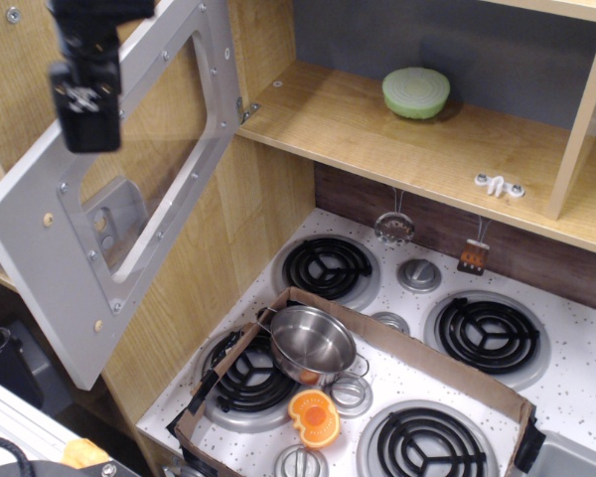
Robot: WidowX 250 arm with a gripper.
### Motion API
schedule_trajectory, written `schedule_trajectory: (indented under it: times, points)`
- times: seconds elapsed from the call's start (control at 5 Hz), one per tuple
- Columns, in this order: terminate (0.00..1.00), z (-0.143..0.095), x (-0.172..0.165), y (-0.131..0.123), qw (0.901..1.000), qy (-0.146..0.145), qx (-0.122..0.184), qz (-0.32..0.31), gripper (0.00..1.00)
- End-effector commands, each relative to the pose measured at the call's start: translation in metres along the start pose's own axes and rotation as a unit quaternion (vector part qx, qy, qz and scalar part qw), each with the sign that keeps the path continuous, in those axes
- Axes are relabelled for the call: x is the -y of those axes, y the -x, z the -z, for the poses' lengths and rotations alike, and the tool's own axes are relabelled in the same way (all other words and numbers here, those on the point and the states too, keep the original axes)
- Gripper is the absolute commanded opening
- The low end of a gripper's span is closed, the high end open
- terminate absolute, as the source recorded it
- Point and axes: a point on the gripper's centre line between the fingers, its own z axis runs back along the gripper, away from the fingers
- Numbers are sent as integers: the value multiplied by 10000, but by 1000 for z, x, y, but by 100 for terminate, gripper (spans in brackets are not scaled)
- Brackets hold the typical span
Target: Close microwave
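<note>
grey microwave (55, 263) door open; fingers (84, 124) possibly touching its upper edge.

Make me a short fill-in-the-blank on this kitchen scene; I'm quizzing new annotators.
1. The microwave door is swung ____.
2. The tool is in front of the door's upper ____ part.
3. The steel pot sits inside a ____ tray on the stove.
4. The green bowl rests on the wooden ____.

Missing words: open; left; cardboard; shelf
</note>
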Motion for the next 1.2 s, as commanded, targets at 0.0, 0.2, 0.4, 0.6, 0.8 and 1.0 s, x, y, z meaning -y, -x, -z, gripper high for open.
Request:
schedule_trajectory:
  times: [0.0, 0.2, 0.4, 0.6, 0.8, 1.0]
  points:
    - [0, -28, -12, 25, 9979, -525, -219, 325, 100]
    - [0, -17, -14, 35, 9949, -662, -378, 659, 100]
    - [0, -8, -16, 43, 9912, -753, -675, 848, 100]
    - [0, -3, -17, 47, 9889, -725, -971, 858, 100]
    - [0, 1, -16, 52, 9858, -868, -1162, 843, 100]
    - [0, 16, -16, 52, 9899, -760, -928, 758, 100]
